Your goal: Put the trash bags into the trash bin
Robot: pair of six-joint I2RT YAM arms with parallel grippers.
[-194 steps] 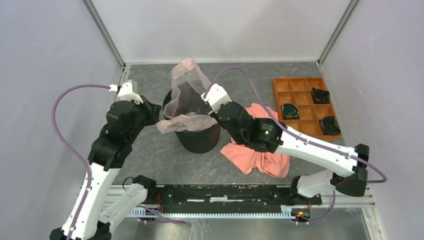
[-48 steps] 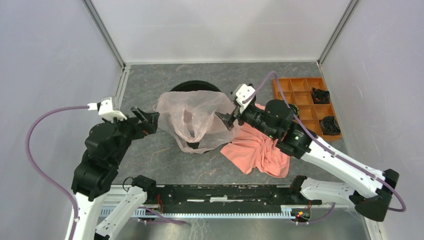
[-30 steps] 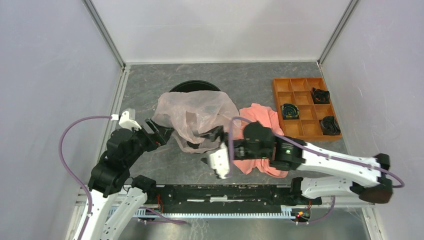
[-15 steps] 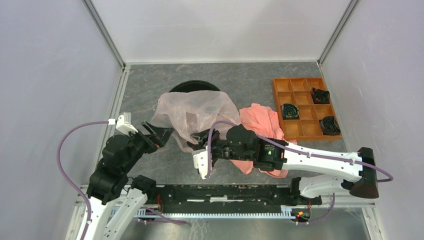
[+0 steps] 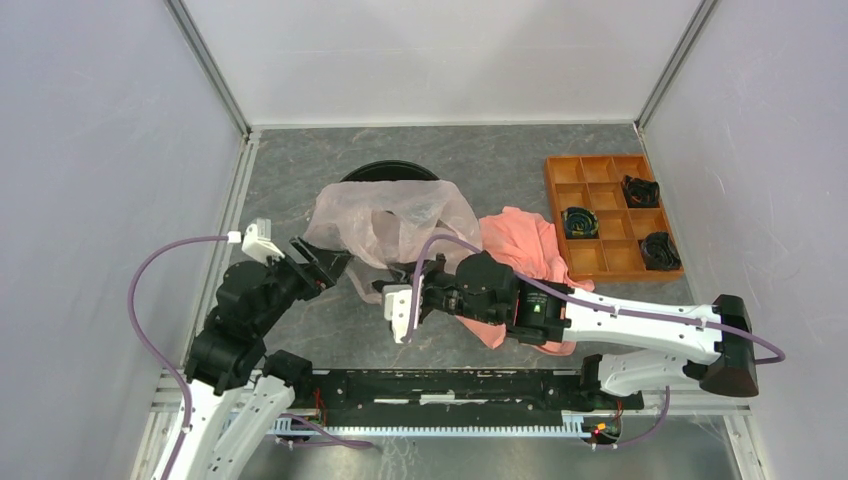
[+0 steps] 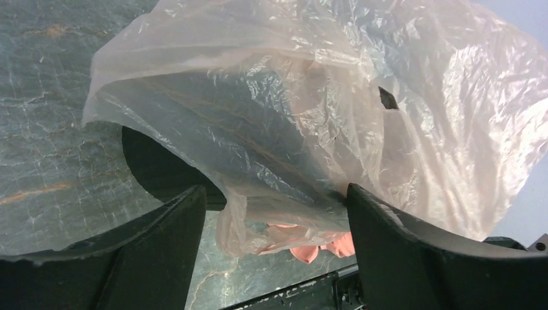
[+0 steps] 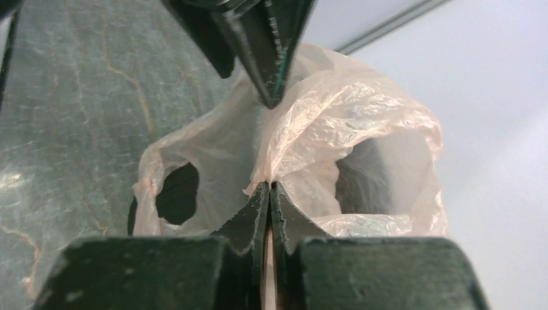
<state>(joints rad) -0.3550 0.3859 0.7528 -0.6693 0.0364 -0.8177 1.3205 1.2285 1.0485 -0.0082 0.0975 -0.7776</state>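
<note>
The pale pink trash bag [image 5: 385, 222] lies draped over the black trash bin [image 5: 390, 170], hiding all but the bin's far rim. My right gripper [image 5: 424, 283] reaches in from the near right and is shut on the bag's near edge. In the right wrist view the fingertips [image 7: 269, 188] pinch a fold of the film, and the bag [image 7: 362, 129] billows beyond them. My left gripper [image 5: 325, 264] stands open at the bag's left side. In the left wrist view its jaws [image 6: 278, 226] are wide apart, with the bag [image 6: 323, 97] and the bin's dark wall [image 6: 161, 174] ahead of them, untouched.
A coral-orange cloth [image 5: 525, 250] lies on the table right of the bin, partly under my right arm; it also shows below the bag [image 6: 316, 247]. An orange compartment tray [image 5: 610, 215] holding black items sits at the far right. White walls enclose the table.
My right gripper has swung in to the bag's near edge and closed on it. The left gripper has shifted slightly and opened. The bag's near side has drawn in a little.
</note>
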